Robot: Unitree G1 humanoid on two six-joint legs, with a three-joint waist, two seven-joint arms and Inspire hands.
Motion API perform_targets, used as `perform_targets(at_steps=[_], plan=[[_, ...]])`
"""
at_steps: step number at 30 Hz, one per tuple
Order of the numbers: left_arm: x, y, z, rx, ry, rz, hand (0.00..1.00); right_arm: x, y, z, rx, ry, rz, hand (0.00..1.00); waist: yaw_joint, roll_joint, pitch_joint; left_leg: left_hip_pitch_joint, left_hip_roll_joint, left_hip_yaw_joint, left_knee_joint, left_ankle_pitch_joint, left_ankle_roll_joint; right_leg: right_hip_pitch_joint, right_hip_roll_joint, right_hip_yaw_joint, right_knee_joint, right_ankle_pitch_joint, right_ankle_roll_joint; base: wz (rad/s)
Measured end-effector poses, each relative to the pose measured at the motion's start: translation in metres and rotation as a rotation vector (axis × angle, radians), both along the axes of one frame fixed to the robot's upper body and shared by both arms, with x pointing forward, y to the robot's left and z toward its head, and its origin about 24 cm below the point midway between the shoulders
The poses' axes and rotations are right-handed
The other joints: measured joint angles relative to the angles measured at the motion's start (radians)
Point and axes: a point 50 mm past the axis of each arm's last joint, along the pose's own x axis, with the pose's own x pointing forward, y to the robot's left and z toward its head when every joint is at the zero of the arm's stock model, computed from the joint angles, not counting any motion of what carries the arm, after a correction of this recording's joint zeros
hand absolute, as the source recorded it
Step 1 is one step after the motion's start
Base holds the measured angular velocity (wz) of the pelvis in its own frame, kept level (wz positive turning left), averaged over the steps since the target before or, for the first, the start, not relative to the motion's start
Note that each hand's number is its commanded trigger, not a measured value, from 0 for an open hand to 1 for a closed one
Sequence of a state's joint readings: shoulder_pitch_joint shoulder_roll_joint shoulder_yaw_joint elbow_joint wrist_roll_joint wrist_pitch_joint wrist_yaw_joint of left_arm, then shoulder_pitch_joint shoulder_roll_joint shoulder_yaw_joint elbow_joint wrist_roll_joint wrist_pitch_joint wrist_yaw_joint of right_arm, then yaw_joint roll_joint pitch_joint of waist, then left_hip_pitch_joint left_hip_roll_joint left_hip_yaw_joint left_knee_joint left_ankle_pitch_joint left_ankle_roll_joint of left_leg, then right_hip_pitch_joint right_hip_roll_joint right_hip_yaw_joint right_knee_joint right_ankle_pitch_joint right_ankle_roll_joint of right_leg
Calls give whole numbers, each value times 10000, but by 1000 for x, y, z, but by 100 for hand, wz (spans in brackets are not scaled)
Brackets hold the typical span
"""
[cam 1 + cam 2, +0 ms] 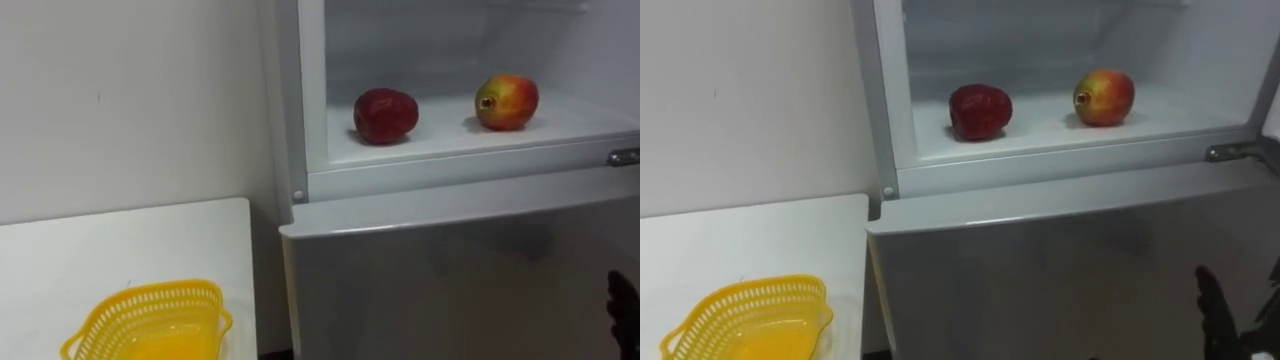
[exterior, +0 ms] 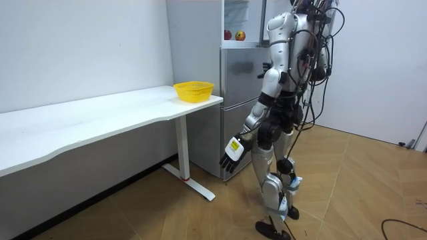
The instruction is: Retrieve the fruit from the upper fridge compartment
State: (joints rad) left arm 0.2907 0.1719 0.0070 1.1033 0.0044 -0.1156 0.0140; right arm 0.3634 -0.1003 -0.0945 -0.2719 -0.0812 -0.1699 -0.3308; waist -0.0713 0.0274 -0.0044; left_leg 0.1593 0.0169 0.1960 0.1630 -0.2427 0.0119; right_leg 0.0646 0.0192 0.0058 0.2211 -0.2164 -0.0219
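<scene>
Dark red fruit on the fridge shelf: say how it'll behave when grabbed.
The dark red fruit looks rounded, so a nudge may roll it on the smooth shelf. Its glossy skin may be slippery; it probably holds shape.

Dark red fruit, red-yellow fruit on upper fridge shelf.

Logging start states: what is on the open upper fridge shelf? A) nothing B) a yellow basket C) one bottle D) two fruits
D: a dark red fruit and a red-yellow fruit sit apart on the shelf; the basket is on the table.
</scene>
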Motion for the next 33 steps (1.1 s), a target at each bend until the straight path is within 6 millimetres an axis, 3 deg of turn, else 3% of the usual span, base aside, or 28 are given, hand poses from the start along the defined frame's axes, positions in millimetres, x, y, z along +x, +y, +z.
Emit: perform_targets(at_steps=[5,8,12,20,23,33], plan=[[-10,-4,-3,-70,658,-652,0,10,14,32,-161,-1799,443,0,48,75,-21,-248,76,78,26,0,-2,-284,65,-24,17,109,-52,0],[-12,-5,-4,-150,838,-904,0,11,17,44,-871,-2427,440,0,224,110,28,-273,74,142,32,1,-3,-347,79,60,0,127,-39,-4],[-14,-8,-4,-466,974,-1130,0,11,23,59,-1216,-3145,570,0,282,138,9,-392,63,146,34,1,-2,-481,74,82,7,168,1,0],[-7,-4,-4,-384,1094,-1634,0,22,35,79,-1496,-4376,1145,0,529,-78,-40,-409,72,29,49,3,-1,-388,41,-142,-29,230,-11,3],[-6,-1,-4,-258,1262,-1827,0,24,35,81,-1532,-4503,1167,0,538,-232,72,-256,73,-98,47,3,-2,-118,14,-356,-161,232,-14,14],[-2,-3,-4,-122,1746,-3519,0,46,39,102,-1390,-5416,1688,0,757,-508,85,-246,64,-370,60,7,-8,72,-17,-646,-189,234,-16,8]])
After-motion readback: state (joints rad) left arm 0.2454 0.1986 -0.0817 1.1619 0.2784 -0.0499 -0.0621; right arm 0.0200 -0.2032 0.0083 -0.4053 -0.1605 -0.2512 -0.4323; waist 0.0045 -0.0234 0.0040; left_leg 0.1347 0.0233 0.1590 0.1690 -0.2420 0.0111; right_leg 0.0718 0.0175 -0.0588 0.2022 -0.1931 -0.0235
